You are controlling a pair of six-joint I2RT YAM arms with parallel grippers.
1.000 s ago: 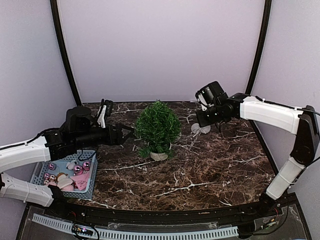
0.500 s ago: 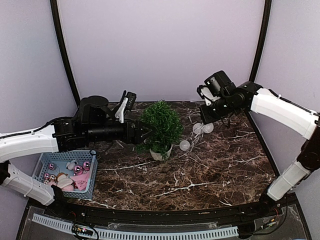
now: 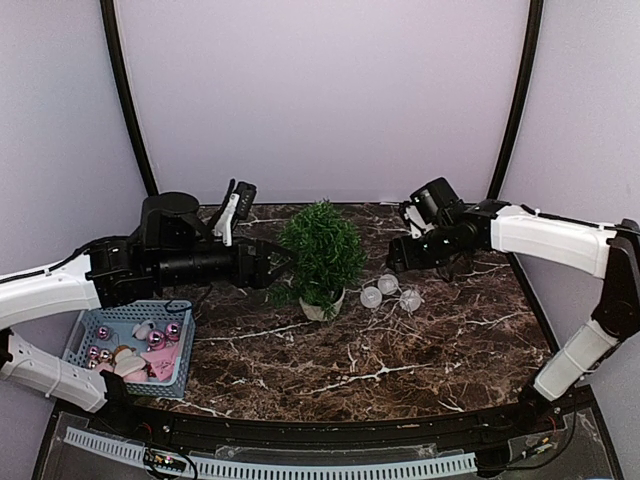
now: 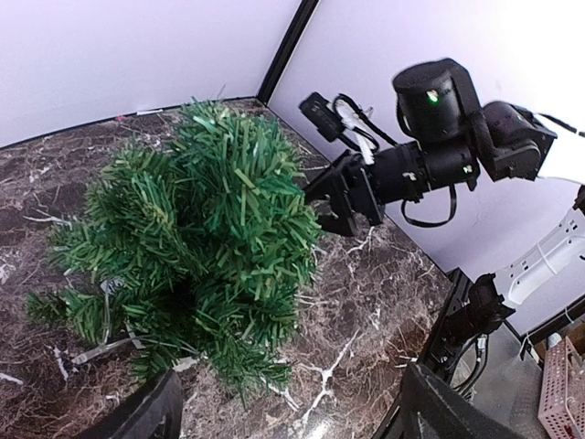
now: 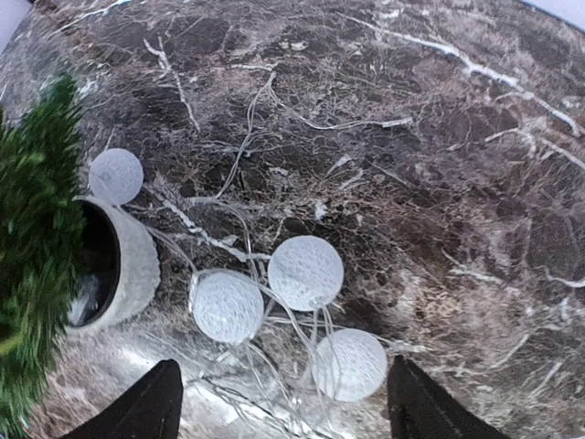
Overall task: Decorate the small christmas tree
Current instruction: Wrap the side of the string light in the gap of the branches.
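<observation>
Left gripper (image 3: 270,268), jaws spread and empty, sits just left of the small christmas tree (image 3: 320,250), which stands between both grippers. Right gripper (image 3: 397,258), jaws apart and holding nothing, hangs to the tree's right, above white string balls (image 3: 388,284). Open marble table (image 3: 400,370) runs from the tree to the near edge. Far left of the tree, a blue basket (image 3: 78,342) holds pink baubles (image 3: 160,338).

The small christmas tree (image 3: 320,250) is a miniature artificial conifer with bushy dark-green needle branches, set in a round white pot (image 3: 318,308). It stands upright on the dark marbled surface (image 3: 420,340), roughly mid-width and toward the back. The crown is rounded and dense, wider than the pot, and its lower sprigs stick out sideways and overhang the rim. In the left wrist view the tree (image 4: 210,238) fills the near left, its needles short, stiff and bright-tipped, with a thin pale strand low among the branches. In the right wrist view the pot (image 5: 128,265) shows a textured wall and a dark inside.
</observation>
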